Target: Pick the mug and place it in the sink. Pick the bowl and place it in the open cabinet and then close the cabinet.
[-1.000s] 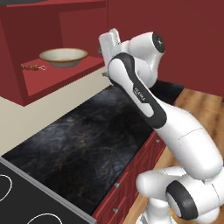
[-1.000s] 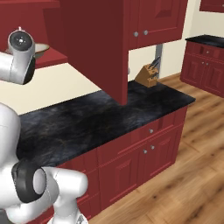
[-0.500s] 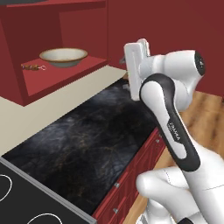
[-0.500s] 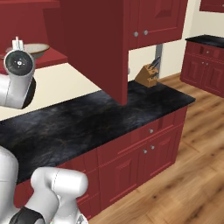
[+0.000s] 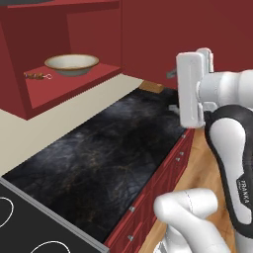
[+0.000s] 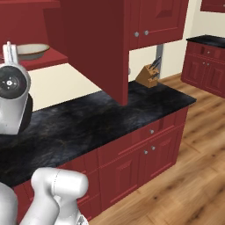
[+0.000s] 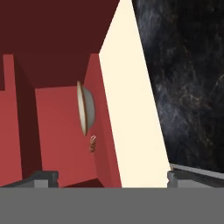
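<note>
The cream bowl (image 5: 71,63) with a tan rim rests on the red shelf of the open cabinet (image 5: 59,91). In the hand view the bowl (image 7: 86,108) appears turned on its side, well ahead of my gripper (image 7: 116,177). The jaws stand wide open with nothing between them. My white hand (image 5: 190,89) hovers above the right end of the counter, to the right of the shelf and well clear of the bowl. The cabinet's door (image 6: 94,48) hangs open over the counter. The mug and the sink are out of view.
A small brown item (image 5: 37,75) lies on the shelf left of the bowl. Below runs a black stone counter (image 5: 99,148) with a stovetop (image 5: 20,222) at its left end. A knife block (image 6: 148,74) stands by the wall. Red drawers (image 6: 149,145) front the wooden floor.
The hand has swung to the right and back from the shelf's edge, out over the counter. Its jaws stay open. The bowl has not moved.
</note>
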Robot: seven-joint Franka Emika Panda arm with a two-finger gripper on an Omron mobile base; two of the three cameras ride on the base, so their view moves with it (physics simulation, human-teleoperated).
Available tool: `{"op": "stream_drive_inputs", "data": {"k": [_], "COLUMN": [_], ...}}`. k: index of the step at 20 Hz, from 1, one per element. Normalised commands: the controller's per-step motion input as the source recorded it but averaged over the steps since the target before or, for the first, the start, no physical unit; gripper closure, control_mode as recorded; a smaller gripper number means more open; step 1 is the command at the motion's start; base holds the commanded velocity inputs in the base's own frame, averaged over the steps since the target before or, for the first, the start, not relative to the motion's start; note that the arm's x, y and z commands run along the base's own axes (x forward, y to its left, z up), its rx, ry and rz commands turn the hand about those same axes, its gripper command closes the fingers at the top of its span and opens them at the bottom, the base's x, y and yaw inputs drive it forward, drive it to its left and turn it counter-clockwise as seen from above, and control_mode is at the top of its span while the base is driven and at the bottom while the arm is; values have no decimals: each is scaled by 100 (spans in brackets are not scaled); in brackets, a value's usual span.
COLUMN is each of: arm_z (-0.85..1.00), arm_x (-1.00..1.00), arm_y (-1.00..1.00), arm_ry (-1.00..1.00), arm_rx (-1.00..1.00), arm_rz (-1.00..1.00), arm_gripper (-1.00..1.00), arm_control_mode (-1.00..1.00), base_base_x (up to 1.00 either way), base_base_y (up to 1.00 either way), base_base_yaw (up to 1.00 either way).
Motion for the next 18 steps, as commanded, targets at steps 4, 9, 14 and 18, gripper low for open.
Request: {"op": "stream_drive_inputs", "data": {"k": [4,9,14,18], "arm_z": [17,2,1,6], "arm_x": [-88,-46,-5,0], "arm_y": [-50,-35,-46,-54], "arm_ry": [0,0,0,0], "arm_rx": [0,0,0,0], "arm_rz": [-2,-1,-3,-2], "arm_gripper": [-100,-100,-100,-100], "arm_control_mode": [-100,-100,-100,-100], "base_base_x": [0,0,0,0], "base_base_y": [0,0,0,0], "base_base_yaw": [0,0,0,0]}}
